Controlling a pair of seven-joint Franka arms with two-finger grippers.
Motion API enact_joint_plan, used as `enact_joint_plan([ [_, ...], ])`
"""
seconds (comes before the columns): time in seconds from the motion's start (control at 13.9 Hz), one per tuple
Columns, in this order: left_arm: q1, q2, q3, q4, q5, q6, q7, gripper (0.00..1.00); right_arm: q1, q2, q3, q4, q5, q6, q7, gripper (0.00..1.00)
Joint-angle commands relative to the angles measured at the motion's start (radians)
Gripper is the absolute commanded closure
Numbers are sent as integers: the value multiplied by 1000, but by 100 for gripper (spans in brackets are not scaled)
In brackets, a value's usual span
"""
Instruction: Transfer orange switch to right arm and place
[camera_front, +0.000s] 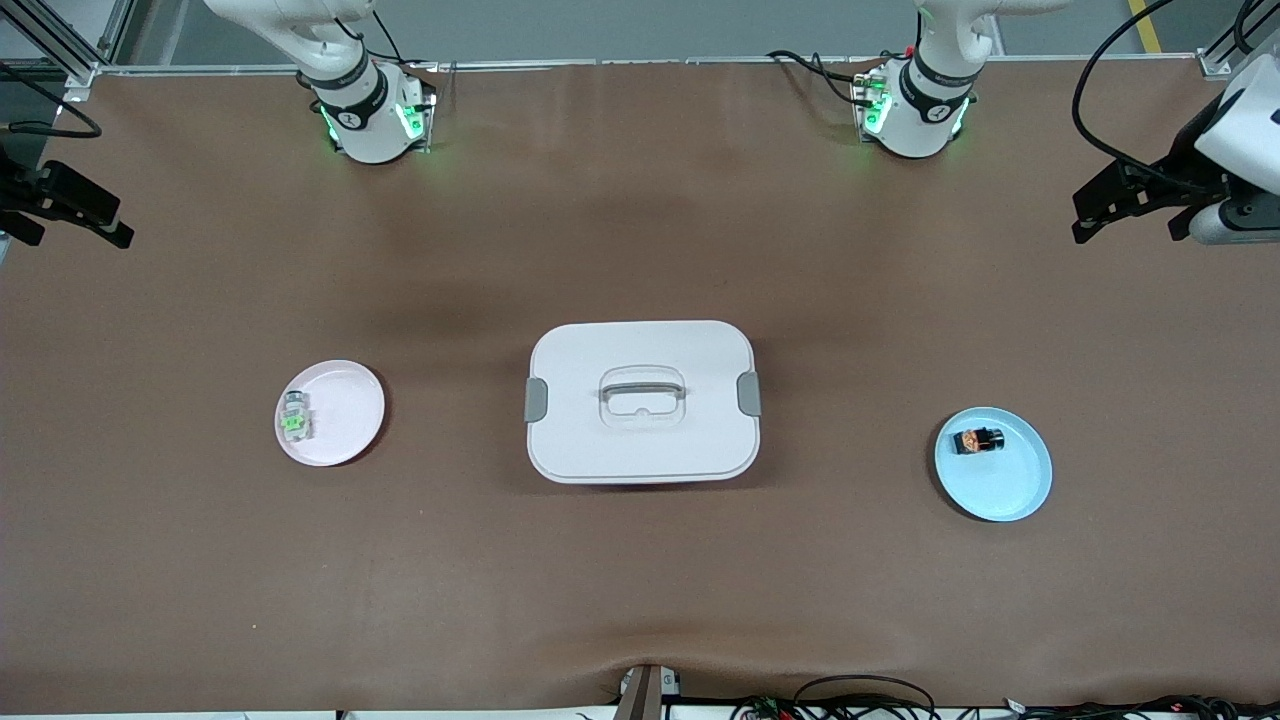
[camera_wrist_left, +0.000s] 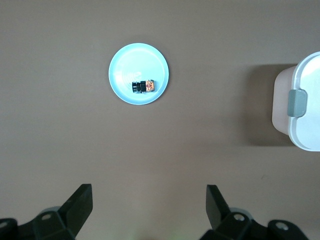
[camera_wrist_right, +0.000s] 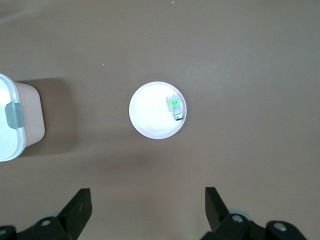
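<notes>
A brown mat covers the desk (camera_front: 640, 600), with both arm bases standing along the edge farthest from the front camera. The orange switch (camera_front: 977, 440) lies on its side on a pale blue plate (camera_front: 1010, 490) toward the left arm's end of the desk, resting in the part of the plate farther from the front camera. The left tool (camera_wrist_left: 149, 210) hangs high over bare mat near that plate, its jaws spread wide and holding nothing. The right tool (camera_wrist_right: 148, 210) waits high over the right arm's end of the desk, likewise wide open and empty.

In the inspector's judgement the switch is light, rigid and hard-cased, unlikely to deform but liable to skid on the smooth plate or twist between the fingers. The sound grip appears to be across its two long flat sides, near one end of the body, so the other end stays free for the second tool at handover.

A white lidded box (camera_front: 642, 400) with grey clips sits at mid-desk, between the two plates. A pink plate (camera_front: 345, 415) toward the right arm's end carries a pale switch with a green light (camera_front: 295, 417), which is not the target. Nothing obstructs the descent to the blue plate; its raised rim may hinder a low sideways approach, and the box sits under the likely handover zone.
</notes>
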Motion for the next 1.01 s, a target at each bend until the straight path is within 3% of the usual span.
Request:
enact_joint_plan([
  [0.0,-5,25,-3,36,-6,-10,-1,0,0,13,3,26,-11,-19,13,0],
  [0.65,2,39,-3,-2,5,10,1,0,-1,15,3,23,-11,-23,13,0],
  [0.93,11,114,0,-56,92,116,1,0,-4,15,3,20,-11,-23,11,0],
])
